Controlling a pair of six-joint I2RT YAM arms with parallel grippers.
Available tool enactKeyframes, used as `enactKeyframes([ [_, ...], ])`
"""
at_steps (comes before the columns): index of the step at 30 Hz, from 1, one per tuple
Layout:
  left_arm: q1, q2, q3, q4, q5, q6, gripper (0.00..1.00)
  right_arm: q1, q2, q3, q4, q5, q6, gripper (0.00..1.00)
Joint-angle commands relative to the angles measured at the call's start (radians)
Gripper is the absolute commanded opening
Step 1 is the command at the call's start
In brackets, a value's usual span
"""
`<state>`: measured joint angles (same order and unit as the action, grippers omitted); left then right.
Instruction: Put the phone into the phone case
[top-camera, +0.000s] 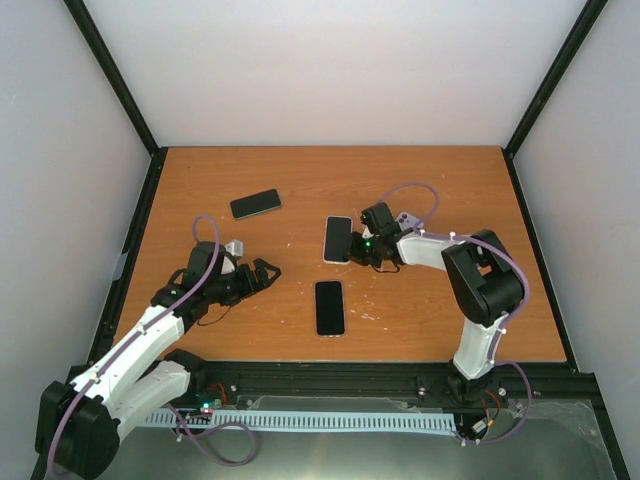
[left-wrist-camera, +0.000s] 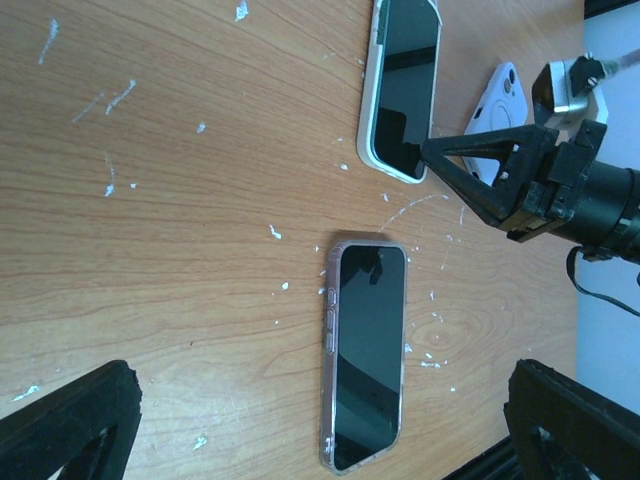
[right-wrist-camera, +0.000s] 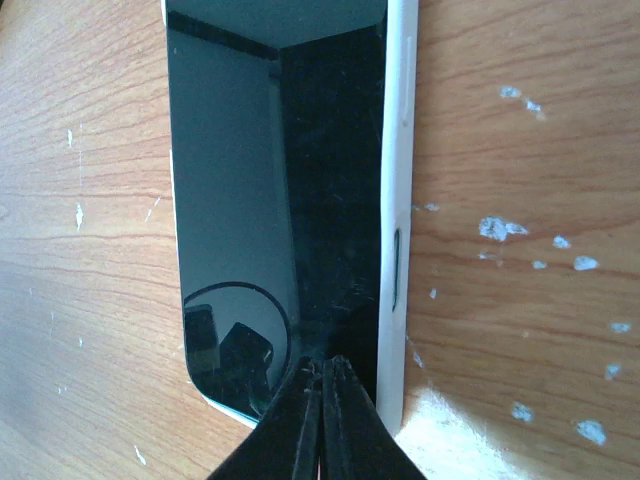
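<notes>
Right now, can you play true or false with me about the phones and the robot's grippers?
1. The table holds two phones. False: there are four, the far phone, the white-edged phone, the near phone and the face-down lilac phone.
2. The right gripper is shut. True.
3. The left gripper holds the near phone. False: it is open and empty.
4. The right gripper's tips are at one end of the white-edged phone. True.
</notes>
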<state>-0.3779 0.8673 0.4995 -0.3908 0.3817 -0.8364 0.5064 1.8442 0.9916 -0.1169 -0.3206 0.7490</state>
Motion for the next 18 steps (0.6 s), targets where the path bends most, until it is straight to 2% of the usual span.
enactKeyframes([
  [1,0.001,-0.006,0.042,-0.019,-0.037,0.021,0.99,0.01,-0.015,-0.057,-0.068,0.089,0.018,0.03],
  [5,0.001,0.017,0.086,-0.038,-0.075,0.026,1.0,0.01,-0.09,-0.041,-0.086,0.093,0.001,0.03],
  [8,0.008,0.064,0.142,-0.054,-0.133,0.051,0.99,0.01,-0.149,-0.006,-0.143,0.139,-0.021,0.09],
  [10,0.036,0.11,0.188,-0.059,-0.154,0.078,1.0,0.011,-0.18,0.017,-0.194,0.191,-0.032,0.18],
  [13,0.108,0.2,0.261,-0.072,-0.151,0.126,0.99,0.008,-0.204,0.04,-0.255,0.261,-0.041,0.39],
  [18,0.174,0.377,0.432,-0.089,-0.286,0.244,0.99,-0.009,-0.239,0.034,-0.307,0.312,-0.044,0.69],
])
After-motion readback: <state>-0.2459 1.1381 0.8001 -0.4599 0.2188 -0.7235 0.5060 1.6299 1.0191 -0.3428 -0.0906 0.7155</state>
